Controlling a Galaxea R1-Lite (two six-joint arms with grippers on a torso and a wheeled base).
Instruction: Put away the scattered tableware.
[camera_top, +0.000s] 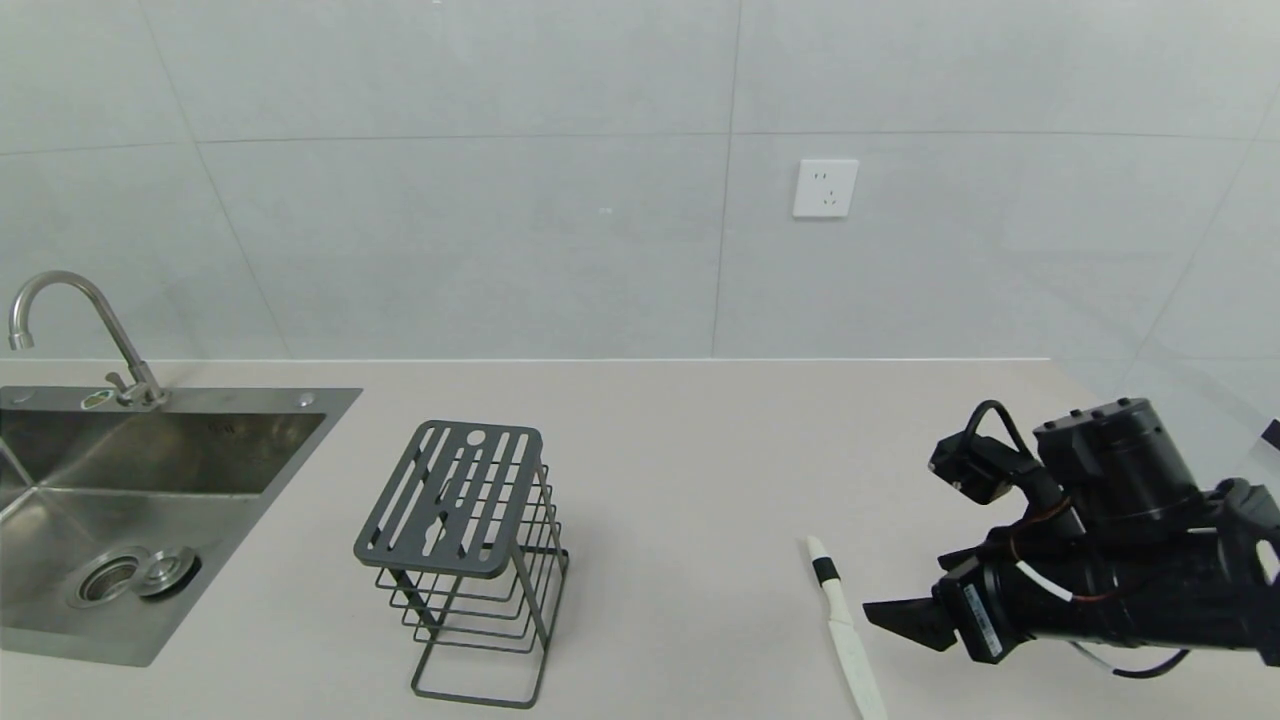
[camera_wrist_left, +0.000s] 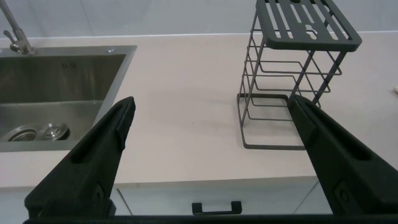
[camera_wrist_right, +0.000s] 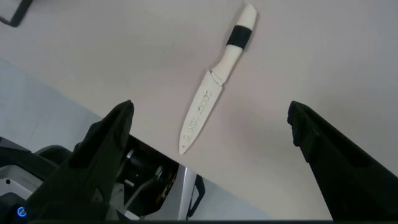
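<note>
The right gripper (camera_top: 900, 620) hangs low over the counter (camera_top: 700, 450) at its right side. Its two fingers stand wide apart and hold nothing. Just beside it lies the knife (camera_top: 845, 630), white with a black band on the handle, flat on the counter. The handle points toward the wall and the tip of the blade lies near the front edge. In the right wrist view the knife lies below the gap between the two fingers, and they do not touch it. The left gripper (camera_wrist_left: 211, 102) is also spread wide and holds nothing; it is in front of the counter, facing the stretch between the sink (camera_top: 250, 400) and the rack (camera_top: 450, 500). The rack is of dark wire with a slotted top plate and stands upright near the middle of the counter, well apart from the knife. The steel sink is set into the counter at the left, with a curved faucet (camera_top: 70, 300) behind it. The wall is of large grey tiles and has a white socket (camera_top: 825, 188).
</note>
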